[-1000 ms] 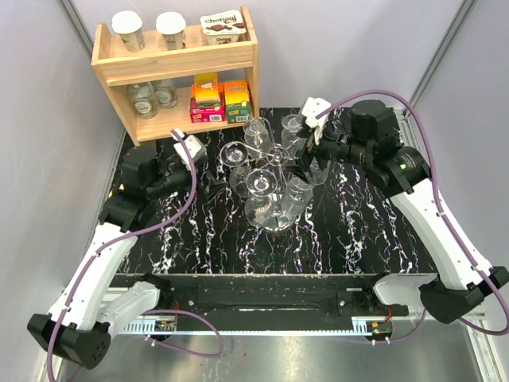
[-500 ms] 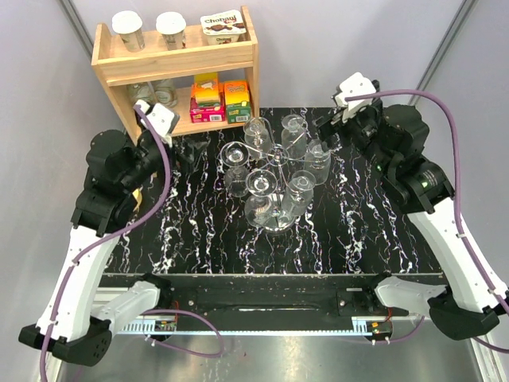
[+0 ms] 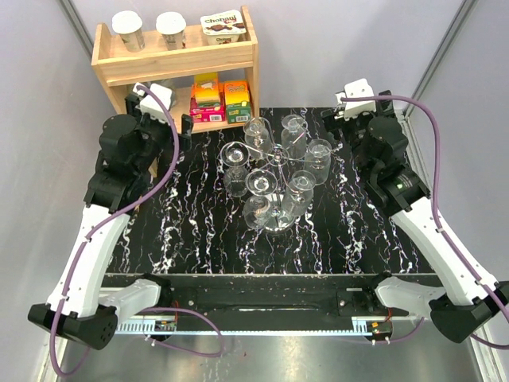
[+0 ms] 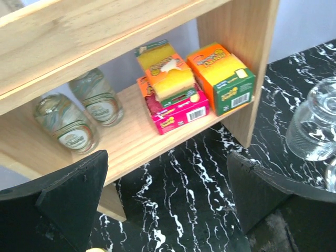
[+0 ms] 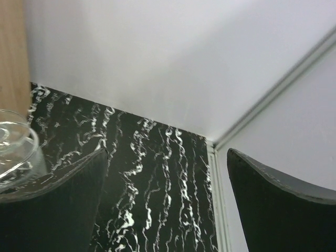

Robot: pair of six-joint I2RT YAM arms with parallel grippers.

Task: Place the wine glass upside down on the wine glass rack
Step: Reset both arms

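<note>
Two grippers, both with jaws spread wide and nothing between them. The left gripper (image 4: 165,173) hovers at about 10 o'clock from the thin silver wire wine glass rack (image 3: 279,157), which stands on a round disc base. Its camera faces the light wooden two-tier shelf (image 4: 131,142) — not the glasses. The right gripper (image 5: 165,178) hovers at about 2 o'clock from the rack, over the far right corner of the black, white-veined marble-look table (image 3: 350,231).

The rack stands near the table's centre, ringed with clear glasses. The clear stemmed wine glass (image 3: 318,159) closest to the right gripper hangs on the rack's 3 o'clock side. From that gripper it lies toward 7 o'clock, near but not touching. It appears to hang bowl down, with its long axis close to upright — glare makes the exact tilt hard to read.

You will find no loose glass standing on the table, so the placing looks done. If any further touch is needed, your right arm is the nearer one. The left is well apart, across the rack.
</note>
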